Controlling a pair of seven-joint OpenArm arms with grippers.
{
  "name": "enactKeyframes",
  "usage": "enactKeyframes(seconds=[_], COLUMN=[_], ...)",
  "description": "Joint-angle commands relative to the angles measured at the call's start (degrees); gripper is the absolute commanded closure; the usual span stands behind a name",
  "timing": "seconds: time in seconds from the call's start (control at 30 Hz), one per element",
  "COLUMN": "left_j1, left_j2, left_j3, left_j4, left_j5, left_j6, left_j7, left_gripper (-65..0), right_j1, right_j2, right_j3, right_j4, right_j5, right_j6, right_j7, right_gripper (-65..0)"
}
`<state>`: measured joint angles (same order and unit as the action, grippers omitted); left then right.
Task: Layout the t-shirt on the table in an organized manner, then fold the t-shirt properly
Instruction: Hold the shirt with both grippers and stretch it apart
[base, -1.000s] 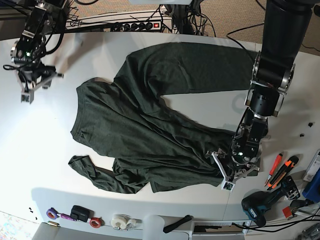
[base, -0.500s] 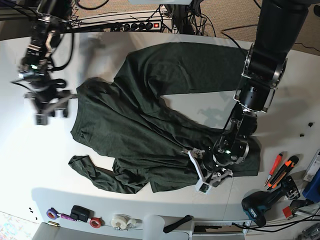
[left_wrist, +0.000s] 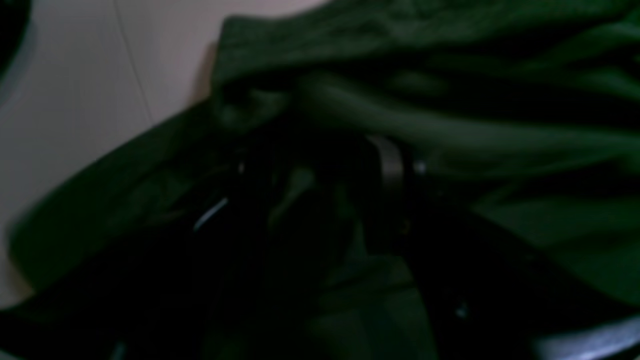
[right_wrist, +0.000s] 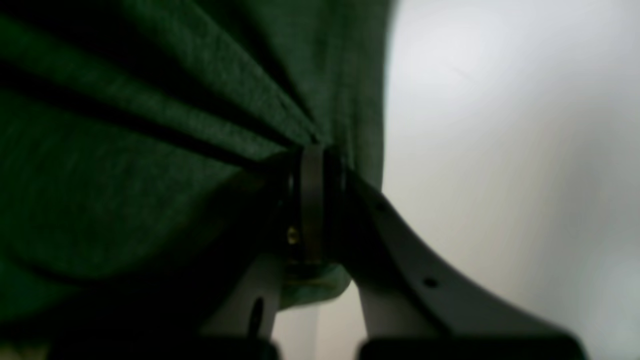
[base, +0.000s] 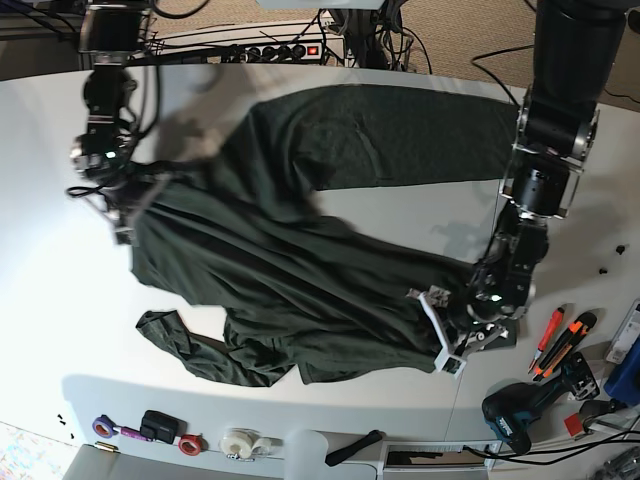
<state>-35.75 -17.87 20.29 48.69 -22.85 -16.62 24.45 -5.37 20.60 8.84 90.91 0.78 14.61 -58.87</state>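
On the table (base: 60, 330), one green t-shirt (base: 300, 290), two hands.

Both arms are built of black cylindrical segments joined by silver-grey metal collars, the left arm (base: 545, 150) thick and tube-like at its upper section, the right arm (base: 105, 90) slimmer with loose black cables trailing along it. Each wrist carries a small green indicator light and ends in white, curved plastic fingers (right_wrist: 400, 260) with small round screw holes. Between those white fingers sits a dark ring-shaped part with a brass-coloured screw.
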Motion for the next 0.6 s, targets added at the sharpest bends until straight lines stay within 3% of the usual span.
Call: enactKeyframes(seconds=[0.0,0.2,0.3,0.4,0.5,0.57], left_j1=[-1.73,0.70,2.80,5.84,8.24,8.07], left_j2=[-0.92,-2.80,-3.02,-2.93,-2.89,-2.86], left_j3=[-0.24,-0.35,-0.87,-2.89,-5.33,-5.60], left_j4=[0.98,2.38,5.38,10.08,14.80,15.69], left_j5=[-1.31,-4.35,-9.51,-12.63,-13.07,-10.01], left_j6=[-0.15,-4.57,-9.42,-14.45,-15.67,-15.13], left_j7=[-0.81,-0.04,1.99,3.17,1.53,1.03], left_gripper=[-28.3,-28.3,-27.7,-21.8,-19.3,-19.3], right_j1=[-1.68,-3.80,-3.85,-3.85,-3.82,-3.82], right_j2=[1.38,4.96,4.94,4.90,4.76,4.76], right_j3=[1.05,7.61,10.19,10.36,10.34,10.34], right_j4=[-1.03,-1.03,-1.03,-1.03,-1.03,-1.03], right_j5=[-0.81,-0.02,1.86,3.52,5.62,6.10], right_j6=[0.33,0.33,0.37,0.39,0.48,0.63], right_j7=[-5.62,-5.42,-5.22,-5.14,-5.16,-5.20], right_gripper=[-0.4,-0.4,-0.4,-0.4,-0.4,-0.4])
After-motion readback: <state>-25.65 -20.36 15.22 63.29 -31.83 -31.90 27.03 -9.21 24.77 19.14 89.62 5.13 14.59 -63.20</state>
